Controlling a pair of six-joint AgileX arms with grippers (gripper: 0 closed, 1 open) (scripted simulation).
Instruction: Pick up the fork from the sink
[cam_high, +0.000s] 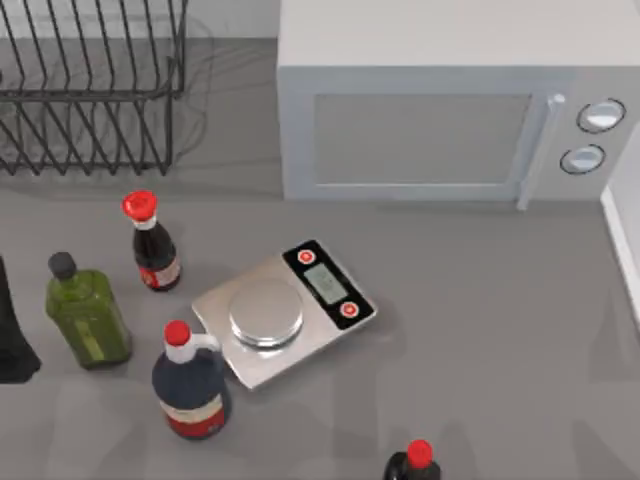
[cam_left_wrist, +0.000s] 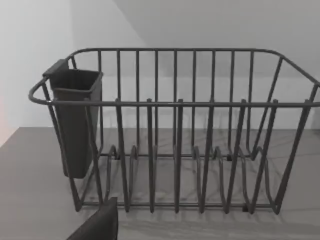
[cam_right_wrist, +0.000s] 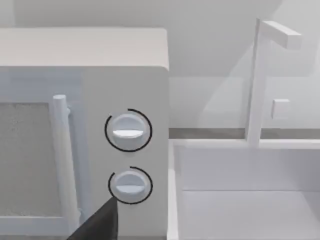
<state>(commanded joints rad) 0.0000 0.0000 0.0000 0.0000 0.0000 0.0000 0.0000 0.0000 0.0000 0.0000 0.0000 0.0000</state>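
The sink (cam_right_wrist: 172, 200) sits at the table's right edge, just beside the microwave (cam_high: 420, 110), with a faucet (cam_right_wrist: 255, 80) behind it. Part of its pale basin is cut off, so I cannot tell where the fork lies or which way it points. The right gripper (cam_right_wrist: 100, 222) hangs before the microwave's knobs, a dark sliver at the frame's edge. The left gripper (cam_left_wrist: 97, 225) faces the rack (cam_left_wrist: 175, 102). I cannot tell whether either claw is released or clenched.
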